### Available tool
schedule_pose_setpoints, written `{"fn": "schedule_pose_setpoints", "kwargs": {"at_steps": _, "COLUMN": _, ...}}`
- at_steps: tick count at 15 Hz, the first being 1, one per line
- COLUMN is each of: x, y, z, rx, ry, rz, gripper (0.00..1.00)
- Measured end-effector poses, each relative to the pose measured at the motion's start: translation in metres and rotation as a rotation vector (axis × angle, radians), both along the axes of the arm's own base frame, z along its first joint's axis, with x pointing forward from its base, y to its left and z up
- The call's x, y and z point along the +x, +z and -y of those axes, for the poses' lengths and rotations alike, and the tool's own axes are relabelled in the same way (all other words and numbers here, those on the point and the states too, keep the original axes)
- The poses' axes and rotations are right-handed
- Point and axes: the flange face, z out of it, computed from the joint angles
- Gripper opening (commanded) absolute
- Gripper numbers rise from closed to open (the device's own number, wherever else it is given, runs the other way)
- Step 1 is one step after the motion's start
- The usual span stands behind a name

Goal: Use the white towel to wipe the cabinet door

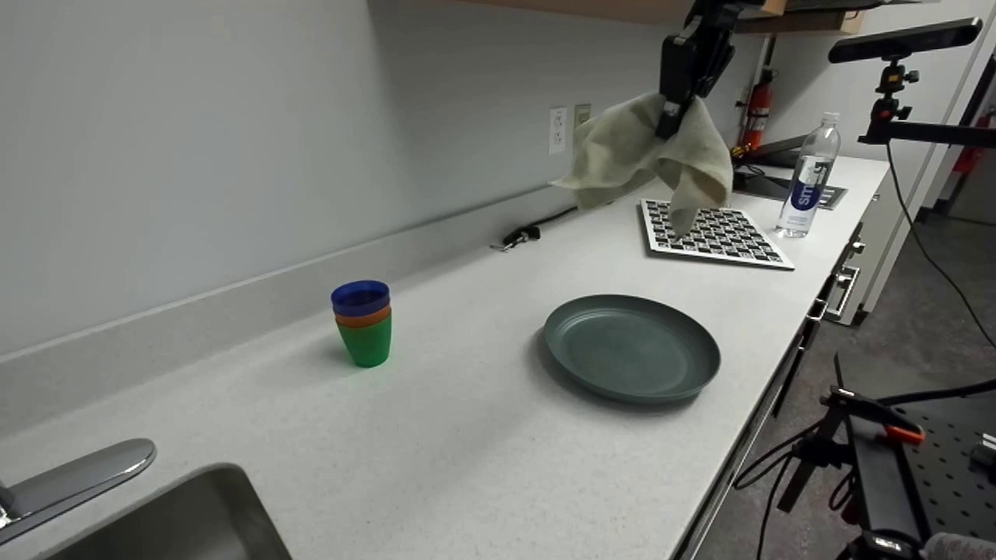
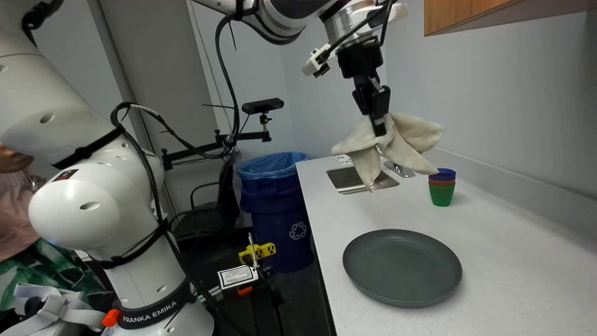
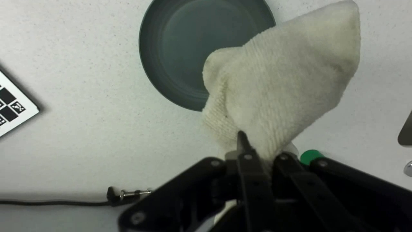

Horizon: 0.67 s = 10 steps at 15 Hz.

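The white towel (image 1: 615, 152) hangs bunched in the air, its loose corners drooping on both sides. My gripper (image 2: 380, 128) points down and is shut on the towel's middle in both exterior views. From the wrist, the cloth (image 3: 289, 71) spreads out ahead of the fingertips, covers part of the plate below, and hides much of one finger. A wooden wall cabinet (image 2: 466, 16) shows at the upper right of an exterior view, above and apart from the towel. Only its lower part is in view, and I cannot tell which face is the cabinet door.
Below the towel lies the counter with a dark green plate (image 1: 632, 346). Stacked cups (image 1: 366, 338) stand near the wall. A checkered board (image 1: 720, 237) and a water bottle (image 1: 809, 183) are farther along. A sink (image 2: 361, 179) is cut into the counter's opposite end.
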Motion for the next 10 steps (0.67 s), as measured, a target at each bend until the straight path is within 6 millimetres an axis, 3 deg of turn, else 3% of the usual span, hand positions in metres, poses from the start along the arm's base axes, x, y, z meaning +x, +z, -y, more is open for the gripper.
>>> {"fn": "schedule_pose_setpoints", "kwargs": {"at_steps": 6, "x": -0.025, "y": 0.056, "z": -0.008, "rx": -0.026, "ry": -0.04, "rz": 0.141, "gripper": 0.02}}
{"fn": "schedule_pose_setpoints", "kwargs": {"at_steps": 10, "x": -0.041, "y": 0.094, "z": -0.014, "rx": -0.046, "ry": -0.06, "rz": 0.328, "gripper": 0.02}}
